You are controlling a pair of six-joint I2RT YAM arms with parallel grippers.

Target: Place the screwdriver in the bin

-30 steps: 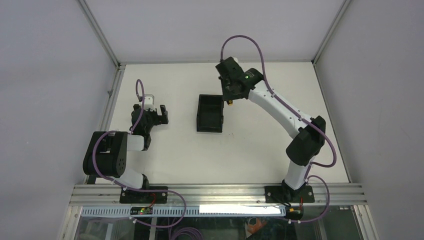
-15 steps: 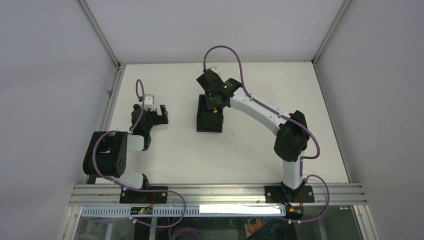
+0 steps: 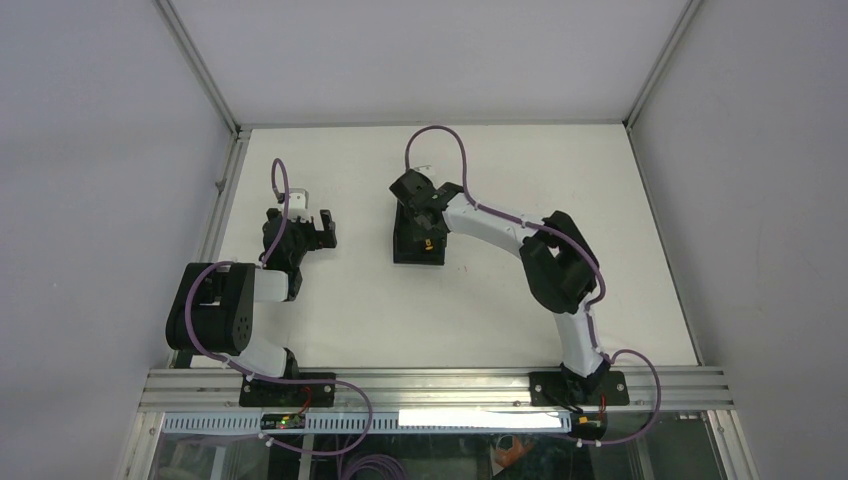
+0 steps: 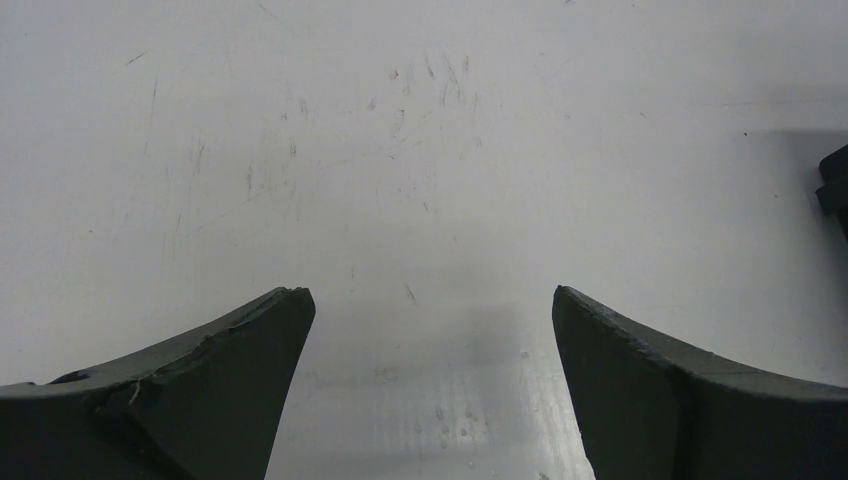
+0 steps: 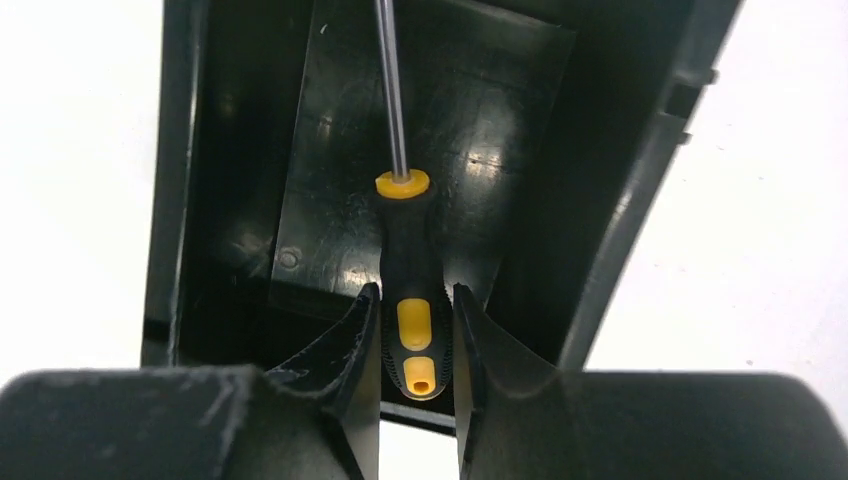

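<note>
The black bin [image 3: 400, 250] stands at the table's middle. My right gripper [image 3: 421, 212] hangs over its far half, shut on the screwdriver. In the right wrist view the two fingers of the right gripper [image 5: 415, 300] press the sides of the orange-yellow and black handle [image 5: 405, 250]. The thin shaft [image 5: 390, 90] points ahead over the bin's floor, and the bin's walls [image 5: 620, 180] rise on both sides of the screwdriver. My left gripper [image 3: 312, 226] is open and empty, well left of the bin, and in the left wrist view [image 4: 430, 300] only bare table lies between its fingers.
The white table [image 3: 500, 290] is fenced by a metal rail on the left [image 3: 222, 190] and grey walls behind. A purple cable [image 3: 440, 140] loops above the right wrist. A dark edge [image 4: 836, 190] shows at the far right of the left wrist view.
My right arm has swung left and down, from beside the bin's far right corner to over the bin, carrying the screwdriver in between its walls. The left arm has not moved.
</note>
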